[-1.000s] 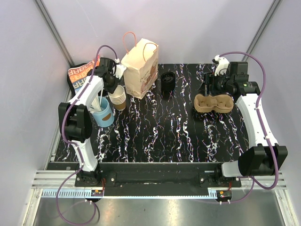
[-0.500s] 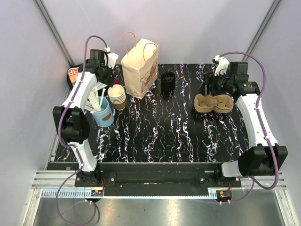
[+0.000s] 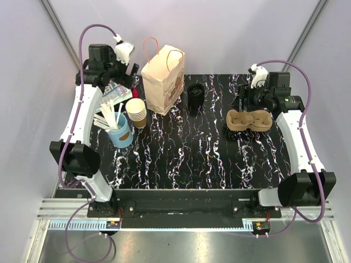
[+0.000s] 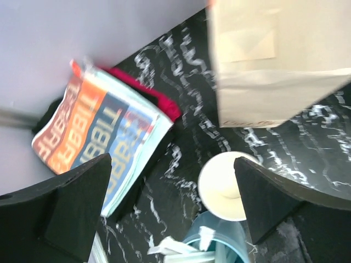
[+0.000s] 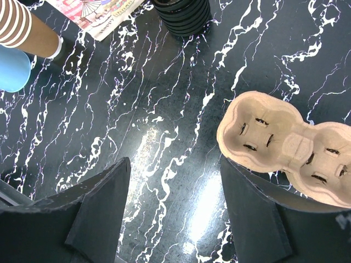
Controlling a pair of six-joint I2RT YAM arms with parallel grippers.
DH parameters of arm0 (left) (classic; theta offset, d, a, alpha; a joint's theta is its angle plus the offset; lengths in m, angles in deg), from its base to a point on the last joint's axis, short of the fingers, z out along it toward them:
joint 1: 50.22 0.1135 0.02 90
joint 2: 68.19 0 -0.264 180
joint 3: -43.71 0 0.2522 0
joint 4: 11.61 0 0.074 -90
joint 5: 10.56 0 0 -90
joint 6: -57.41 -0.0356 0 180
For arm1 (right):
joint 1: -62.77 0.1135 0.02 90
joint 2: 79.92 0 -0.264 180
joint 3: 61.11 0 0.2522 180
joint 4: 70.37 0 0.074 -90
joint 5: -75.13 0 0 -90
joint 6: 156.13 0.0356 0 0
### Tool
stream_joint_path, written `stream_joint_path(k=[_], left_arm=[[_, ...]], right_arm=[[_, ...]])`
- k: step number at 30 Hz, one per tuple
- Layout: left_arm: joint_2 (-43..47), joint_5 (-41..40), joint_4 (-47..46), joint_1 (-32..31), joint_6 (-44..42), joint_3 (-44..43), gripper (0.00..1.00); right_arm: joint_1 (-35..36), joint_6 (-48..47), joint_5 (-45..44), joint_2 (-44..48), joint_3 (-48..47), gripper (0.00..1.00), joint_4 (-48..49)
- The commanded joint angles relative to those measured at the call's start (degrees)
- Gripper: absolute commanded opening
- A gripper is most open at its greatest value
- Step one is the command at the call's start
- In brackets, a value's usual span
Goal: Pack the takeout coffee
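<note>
Left end effector (image 4: 171,164), fingers spread wide and empty, hangs left of the paper bag (image 3: 163,79), above the stacked paper cups (image 3: 136,112). Right end effector (image 5: 174,164), fingers apart and empty, hovers well right of the bag, beside the cup tray (image 5: 285,148). The lidded coffee cannot be made out in any view.

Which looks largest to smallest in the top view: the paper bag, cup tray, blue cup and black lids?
1. Bag
2. Tray
3. Blue cup and lids: these look about alike, so I won't rank them.
</note>
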Motion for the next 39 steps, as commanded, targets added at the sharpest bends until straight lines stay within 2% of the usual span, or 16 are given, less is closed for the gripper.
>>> stream_joint_path(k=[1, 6, 9, 15, 20, 25, 32, 39], left_arm=[[4.2, 5.0, -1.3, -5.8, -4.2, -1.4, 0.99], [5.0, 4.1, -1.3, -13.0, -8.2, -0.8, 0.99], [4.0, 2.9, -2.1, -15.1, -10.8, -1.4, 0.99], [0.8, 2.6, -2.6, -15.1, -19.3, -3.1, 0.99], [-1.7, 7.2, -0.6, -14.0, -27.0, -6.4, 0.99], [-4.9, 10.0, 0.8, -13.8, -29.8, -8.0, 0.99], [-7.2, 22.3, 6.6, -10.2, -37.1, -11.1, 0.98], [-9.2, 23.2, 7.5, -9.9, -39.7, -12.0, 0.90]], right_arm=[[0.2, 0.4, 0.3, 2.3, -0.4, 0.73, 1.7], [0.1, 0.9, 0.9, 2.2, -0.7, 0.73, 1.7], [0.2, 1.0, 1.0, 2.4, -0.6, 0.73, 1.7], [0.2, 0.8, 0.9, 3.3, 0.4, 0.74, 1.7], [0.2, 0.4, 0.3, 3.7, 0.9, 0.74, 1.7], [0.1, 0.7, 0.2, 3.8, 1.3, 0.74, 1.5], [0.2, 0.5, -0.6, 4.0, 2.4, 0.74, 1.7], [0.2, 1.4, 0.0, 3.2, 2.5, 0.74, 2.2]])
